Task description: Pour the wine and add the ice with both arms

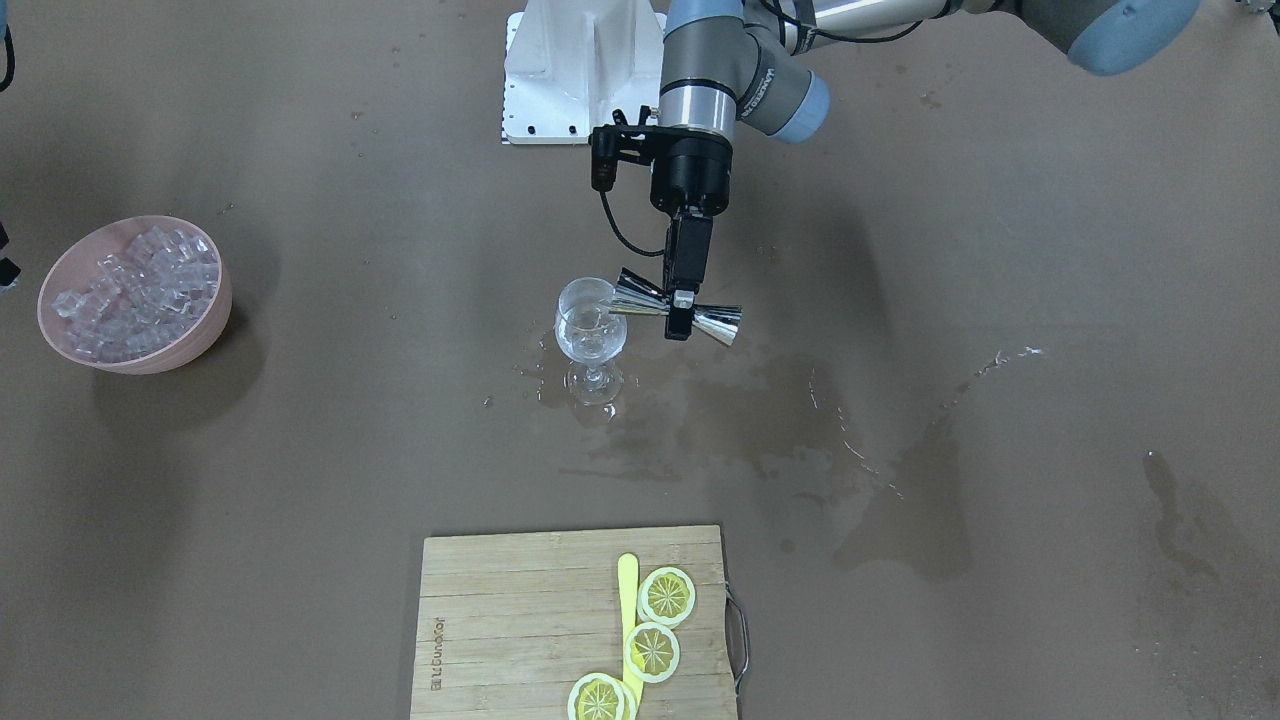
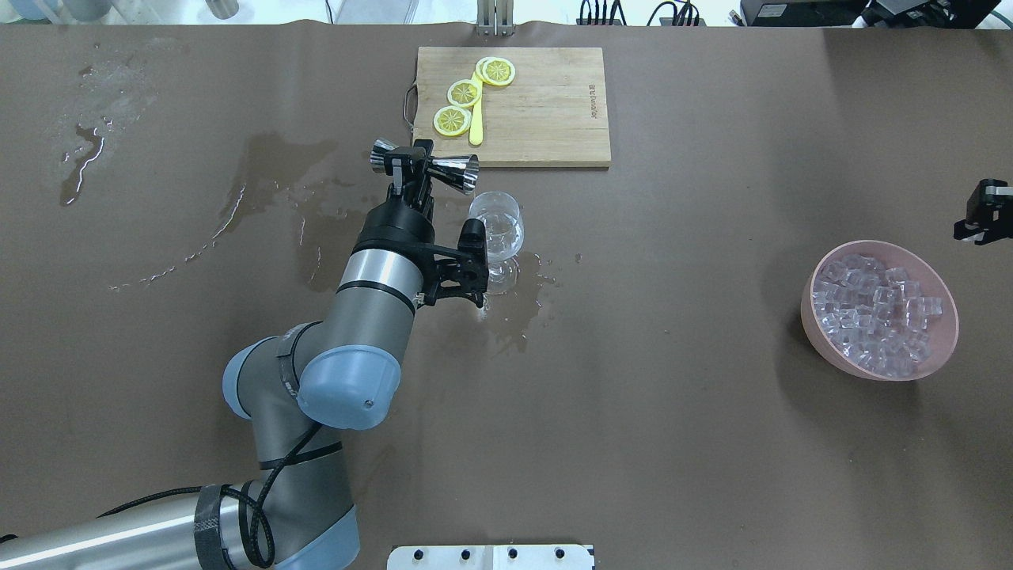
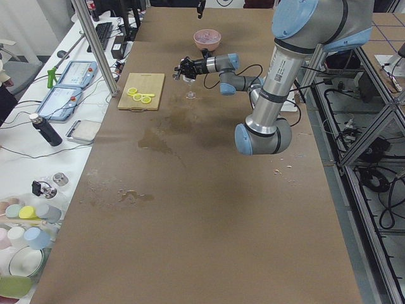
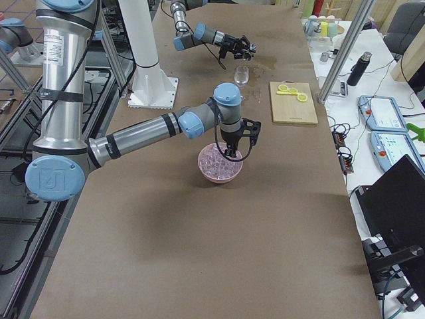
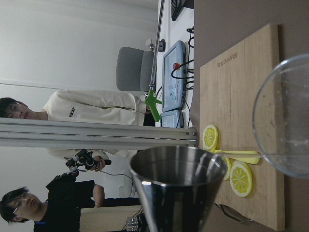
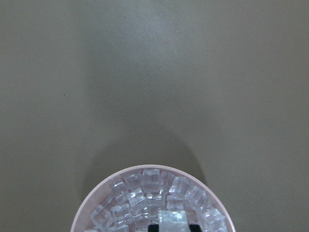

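1. Left claw [image 1: 680, 318] clamped across the narrow waist of a steel double jigger [image 1: 716, 323], held on its side and nearly level.
2. One cup's mouth right at the rim of the wine glass [image 1: 590, 322]; other cup pointing away from it.
3. Wine glass upright on the brown surface [image 1: 950, 200] near its middle, with a little clear wine [image 1: 590, 346] low in the bowl.
4. Wet patches and droplets [image 1: 760, 420] on the surface around the glass's foot and out toward the robot's left.
5. Right claw [image 4: 230, 153] poised over the pink bowl [image 1: 205, 345], well apart from the glass; in the wrist view, pinched on a single ice cube [image 6: 174, 218] above the pile.
6. Rest of the ice [image 1: 140, 285] heaped in that bowl, many small clear cubes.
7. Across the surface from the robot, a bamboo cutting board [image 1: 500, 600] bearing three lemon slices [image 1: 667, 595] and a slim yellow utensil [image 1: 628, 585].
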You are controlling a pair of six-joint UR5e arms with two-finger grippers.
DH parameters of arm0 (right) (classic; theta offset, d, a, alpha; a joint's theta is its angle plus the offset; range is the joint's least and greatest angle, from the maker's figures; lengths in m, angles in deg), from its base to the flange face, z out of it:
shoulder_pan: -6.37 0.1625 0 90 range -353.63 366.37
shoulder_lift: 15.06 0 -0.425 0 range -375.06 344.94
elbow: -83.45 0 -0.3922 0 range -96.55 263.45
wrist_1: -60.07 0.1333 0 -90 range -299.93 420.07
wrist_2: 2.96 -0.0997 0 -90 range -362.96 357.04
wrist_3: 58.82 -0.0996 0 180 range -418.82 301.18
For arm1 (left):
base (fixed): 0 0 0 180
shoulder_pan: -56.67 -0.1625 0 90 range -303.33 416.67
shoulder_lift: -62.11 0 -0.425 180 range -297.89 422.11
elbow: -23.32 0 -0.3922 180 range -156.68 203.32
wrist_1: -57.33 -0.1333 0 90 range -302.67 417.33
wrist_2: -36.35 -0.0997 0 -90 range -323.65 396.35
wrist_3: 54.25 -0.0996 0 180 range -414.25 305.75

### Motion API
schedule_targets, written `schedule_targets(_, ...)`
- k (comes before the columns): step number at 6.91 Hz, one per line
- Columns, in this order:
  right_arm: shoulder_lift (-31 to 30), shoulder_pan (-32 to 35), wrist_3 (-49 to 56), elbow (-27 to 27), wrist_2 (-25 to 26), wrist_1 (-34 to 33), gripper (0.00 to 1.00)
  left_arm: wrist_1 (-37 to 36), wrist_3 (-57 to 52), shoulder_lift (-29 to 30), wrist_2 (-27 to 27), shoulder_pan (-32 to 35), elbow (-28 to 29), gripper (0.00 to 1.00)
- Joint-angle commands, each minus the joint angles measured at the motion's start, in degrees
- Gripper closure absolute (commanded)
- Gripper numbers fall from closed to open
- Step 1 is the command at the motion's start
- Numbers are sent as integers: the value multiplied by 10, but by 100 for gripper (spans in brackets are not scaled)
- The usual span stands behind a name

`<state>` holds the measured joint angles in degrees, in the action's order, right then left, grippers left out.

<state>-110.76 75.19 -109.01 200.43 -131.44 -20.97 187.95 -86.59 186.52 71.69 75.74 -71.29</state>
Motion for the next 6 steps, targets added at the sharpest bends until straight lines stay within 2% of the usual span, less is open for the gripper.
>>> schedule_targets(1,0,0,0,0,-1,-1,89,-3,0,0,-25,-19,1,100)
schedule_targets(6,-2,1,-1,2,1,-1,89,-10,-6,7,-36,-35,-13,100)
